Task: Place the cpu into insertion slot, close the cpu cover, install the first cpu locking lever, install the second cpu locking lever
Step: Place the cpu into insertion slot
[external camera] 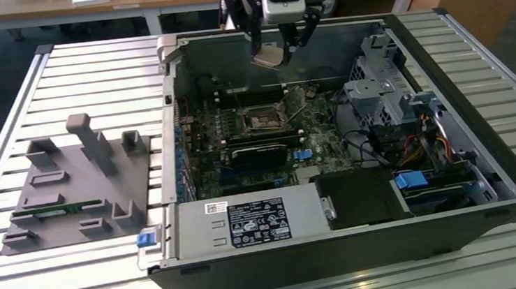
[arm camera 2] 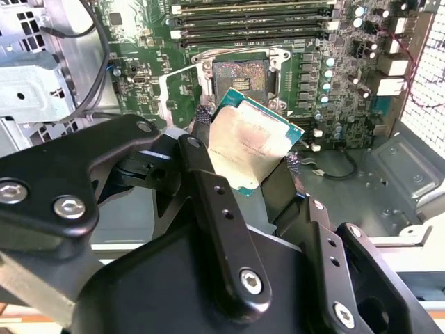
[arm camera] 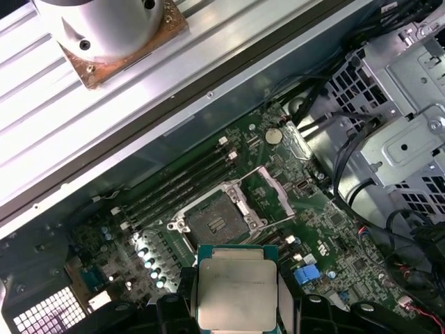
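— What is found, going from the exterior view's left to its right?

— A grey holder block (external camera: 74,181) is set on the slatted table (external camera: 92,68), just beside the open computer case (external camera: 250,271). Further right, near the middle of the board, the socket (external camera: 263,119) is seen. The gripper (external camera: 273,48) hangs above it, toward the far wall of the case, and the metal drive cage (external camera: 379,88) is passed last.

— Which step is judged to be in hand?

— The first one, the placing of the chip (external camera: 269,57). The chip is clamped by its two opposite edges between the black fingers (arm camera 2: 198,149) and is held in the air, well apart from the socket. The socket is bare, and its dark centre is shown in both wrist views. The cover (arm camera: 278,198) is swung up and off to one side, so nothing is seated or closed yet.

— What is called for by the move to come?

— By this judgement, the chip is to be brought square over the socket and levelled, since it is carried at a tilt. Its corners are to be matched to the frame, and it is to be laid in without force.

— And the arm's pose?

— The wrist is pointed steeply down into the case, with the fingers below it.
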`<action>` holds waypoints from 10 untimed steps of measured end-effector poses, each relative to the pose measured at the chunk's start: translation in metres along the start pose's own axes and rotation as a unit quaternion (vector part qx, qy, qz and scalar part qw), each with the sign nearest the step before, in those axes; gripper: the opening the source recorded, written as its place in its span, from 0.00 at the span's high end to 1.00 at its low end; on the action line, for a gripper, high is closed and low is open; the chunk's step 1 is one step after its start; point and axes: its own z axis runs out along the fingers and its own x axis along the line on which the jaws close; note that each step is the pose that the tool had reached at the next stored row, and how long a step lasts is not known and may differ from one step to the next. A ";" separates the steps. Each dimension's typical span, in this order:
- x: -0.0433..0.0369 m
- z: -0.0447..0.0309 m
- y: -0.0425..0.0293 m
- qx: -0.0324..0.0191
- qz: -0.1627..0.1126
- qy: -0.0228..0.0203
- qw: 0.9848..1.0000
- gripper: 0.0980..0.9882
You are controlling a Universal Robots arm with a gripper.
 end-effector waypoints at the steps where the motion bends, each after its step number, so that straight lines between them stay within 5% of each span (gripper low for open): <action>1: 0.0000 0.0000 0.0000 0.000 0.003 0.000 1.000 0.50; 10: 0.0000 0.0001 0.0000 -0.001 0.026 -0.002 1.000 0.50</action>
